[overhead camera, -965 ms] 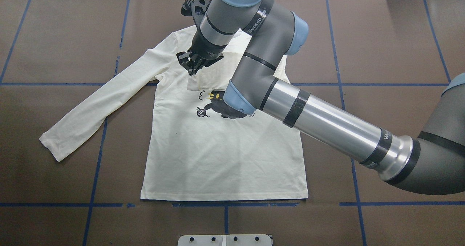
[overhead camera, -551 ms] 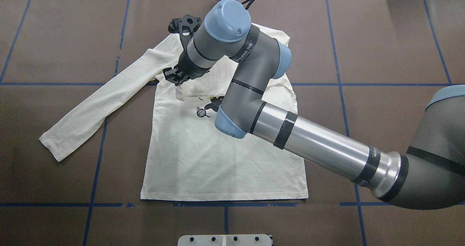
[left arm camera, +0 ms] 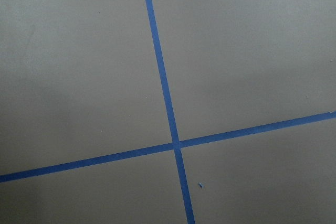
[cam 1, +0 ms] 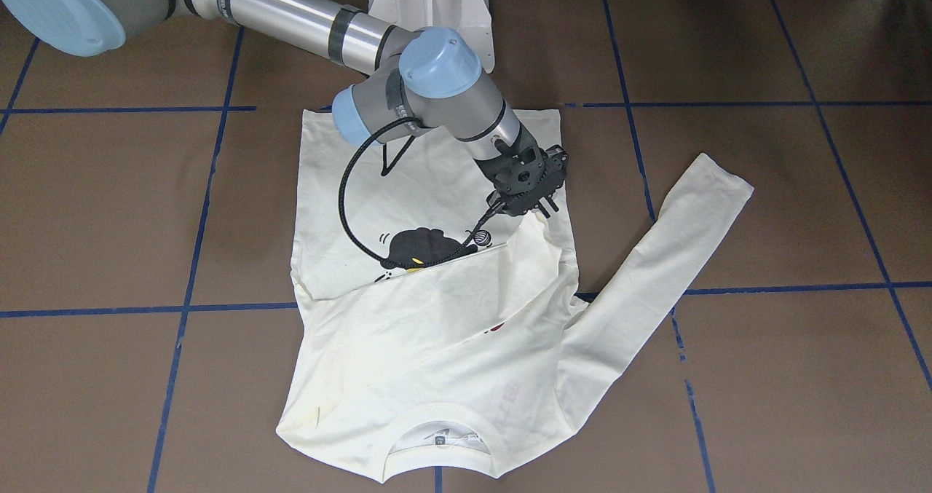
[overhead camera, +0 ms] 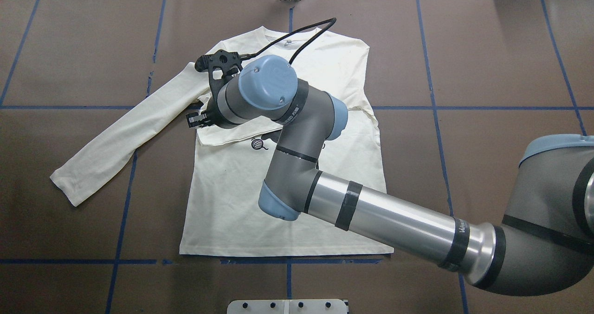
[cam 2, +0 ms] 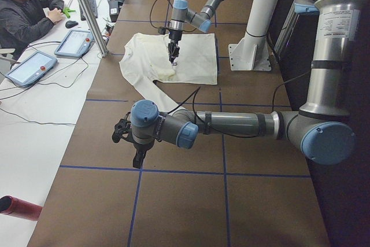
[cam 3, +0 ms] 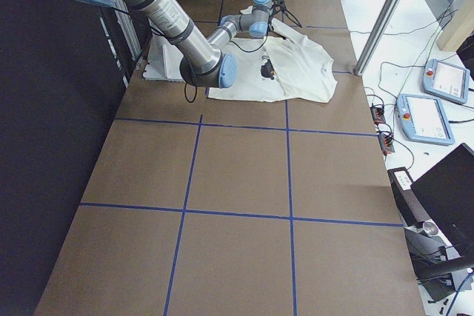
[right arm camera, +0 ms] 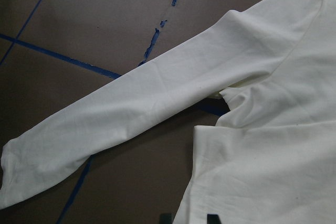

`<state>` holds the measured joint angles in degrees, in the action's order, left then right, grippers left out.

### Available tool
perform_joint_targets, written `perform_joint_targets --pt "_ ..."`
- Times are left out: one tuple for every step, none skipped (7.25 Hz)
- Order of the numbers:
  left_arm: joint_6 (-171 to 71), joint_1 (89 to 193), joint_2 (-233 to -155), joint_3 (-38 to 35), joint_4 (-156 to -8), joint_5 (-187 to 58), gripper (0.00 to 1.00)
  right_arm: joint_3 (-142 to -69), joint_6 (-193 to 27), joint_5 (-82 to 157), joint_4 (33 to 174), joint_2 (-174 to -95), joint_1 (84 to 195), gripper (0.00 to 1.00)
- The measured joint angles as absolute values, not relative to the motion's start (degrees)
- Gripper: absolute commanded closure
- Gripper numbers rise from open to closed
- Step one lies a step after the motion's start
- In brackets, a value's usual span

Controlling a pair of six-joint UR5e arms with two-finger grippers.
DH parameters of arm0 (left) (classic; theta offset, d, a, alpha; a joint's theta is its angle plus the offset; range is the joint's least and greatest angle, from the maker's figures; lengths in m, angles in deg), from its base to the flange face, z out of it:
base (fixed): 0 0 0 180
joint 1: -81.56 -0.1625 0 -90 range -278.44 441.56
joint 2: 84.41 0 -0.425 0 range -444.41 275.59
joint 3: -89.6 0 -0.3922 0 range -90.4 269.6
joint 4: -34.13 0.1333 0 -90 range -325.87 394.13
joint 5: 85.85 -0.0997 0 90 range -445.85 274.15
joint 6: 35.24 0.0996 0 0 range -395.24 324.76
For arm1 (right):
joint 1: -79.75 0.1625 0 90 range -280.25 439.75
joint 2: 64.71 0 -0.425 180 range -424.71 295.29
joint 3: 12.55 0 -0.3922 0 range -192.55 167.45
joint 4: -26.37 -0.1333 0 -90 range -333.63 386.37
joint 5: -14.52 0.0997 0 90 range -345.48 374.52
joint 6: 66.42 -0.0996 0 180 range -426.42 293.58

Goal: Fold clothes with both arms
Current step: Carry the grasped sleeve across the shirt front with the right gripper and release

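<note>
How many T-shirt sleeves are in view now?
2. The stretched-out sleeve lies toward the robot's left; the folded sleeve crosses the T-shirt, its end below the right gripper.

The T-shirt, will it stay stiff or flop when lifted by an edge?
Probably floppy: the T-shirt lies folded and creased where the right gripper let it go. Likely light: one pinch raised the flap. Flat, so unlikely to roll.

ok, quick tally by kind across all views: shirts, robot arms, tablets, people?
shirt: 1
robot arms: 2 (right arm, left arm)
tablets: 2 (far tablet, near tablet)
person: 1
total: 6
</note>
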<state>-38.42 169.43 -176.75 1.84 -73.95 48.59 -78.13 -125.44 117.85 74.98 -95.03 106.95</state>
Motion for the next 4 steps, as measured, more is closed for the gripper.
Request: perform_joint_targets --pt "-38.5 169.44 -176.82 1.67 -73.93 48.59 0.0 -78.17 -127.11 115.11 75.96 -94.77 105.78 0.0" --pt "-38.99 169.4 -176.98 1.34 -73.92 48.45 0.0 -78.41 -128.54 114.19 79.4 -94.23 105.61 0.0" --pt "-41.94 168.42 -177.18 0.74 -74.7 47.51 0.0 -79.04 -129.22 115.04 85.26 -93.68 106.61 0.0" --pt "-49.03 165.55 -177.05 -0.51 -77.22 45.36 0.0 -80.27 -129.39 118.4 93.04 -93.61 109.24 0.0"
